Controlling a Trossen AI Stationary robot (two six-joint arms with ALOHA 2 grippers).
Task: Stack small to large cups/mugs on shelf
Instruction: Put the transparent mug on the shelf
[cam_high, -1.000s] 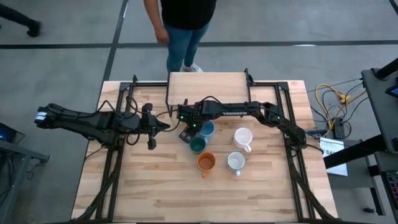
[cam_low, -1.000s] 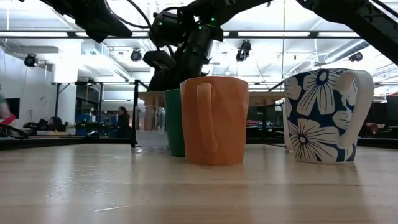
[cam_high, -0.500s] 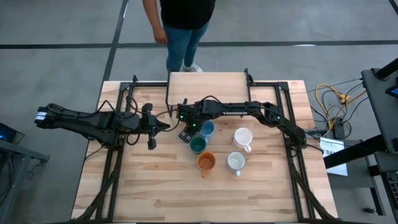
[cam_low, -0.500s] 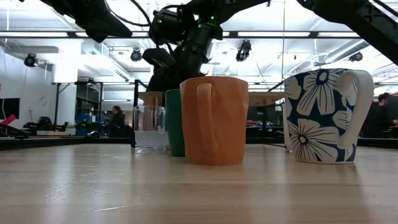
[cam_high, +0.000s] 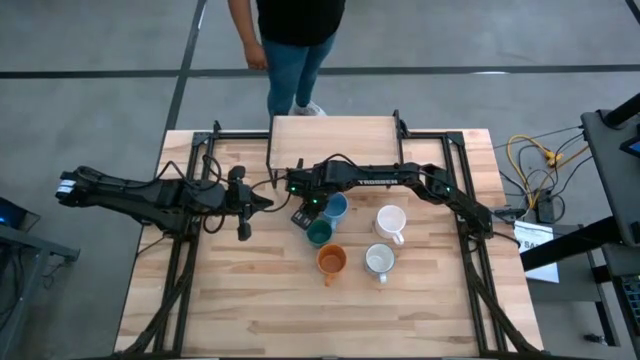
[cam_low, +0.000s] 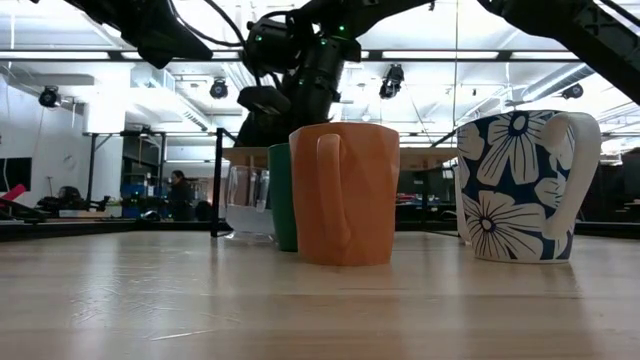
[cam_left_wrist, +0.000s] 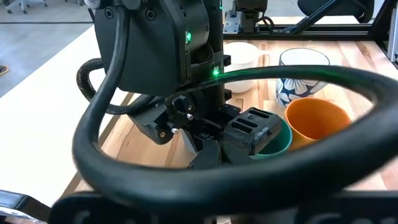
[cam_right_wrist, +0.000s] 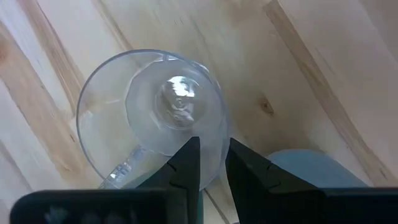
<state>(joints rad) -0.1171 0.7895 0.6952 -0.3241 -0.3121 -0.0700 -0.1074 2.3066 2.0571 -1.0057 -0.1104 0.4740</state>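
Note:
A clear glass (cam_right_wrist: 149, 112) stands left of the other cups, and my right gripper (cam_right_wrist: 211, 150) is part open over its rim from above (cam_high: 300, 216). Close to its right are a light blue mug (cam_high: 333, 207) and a dark green cup (cam_high: 318, 234). Nearer the front stand an orange mug (cam_high: 331, 261) and a flower-patterned mug (cam_high: 379, 260), with a white mug (cam_high: 390, 221) behind that one. All of these rest on the table on their bases. The light-wood shelf (cam_high: 335, 131) lies at the far edge. My left gripper (cam_high: 262, 202) hovers shut, left of the cups. My right gripper straddles the glass's wall at the rim (cam_right_wrist: 213, 134), one finger (cam_right_wrist: 186, 158) inside the glass and one (cam_right_wrist: 245, 165) outside. The fingers point steeply down from above. The glass stays about upright (cam_low: 248, 203); whether its foot touches the table I cannot tell.
A person (cam_high: 295, 40) stands just beyond the table's far edge, behind the shelf. Black frame rails (cam_high: 180, 270) run along the table's left and right sides. Bare tabletop (cam_high: 250, 300) lies toward the near edge and near left.
In the low view the glass under my right gripper has shifted a little toward the green cup, and its foot shows slightly higher than a second ago. The gripper has tipped slightly without travelling. My left arm has kept still.

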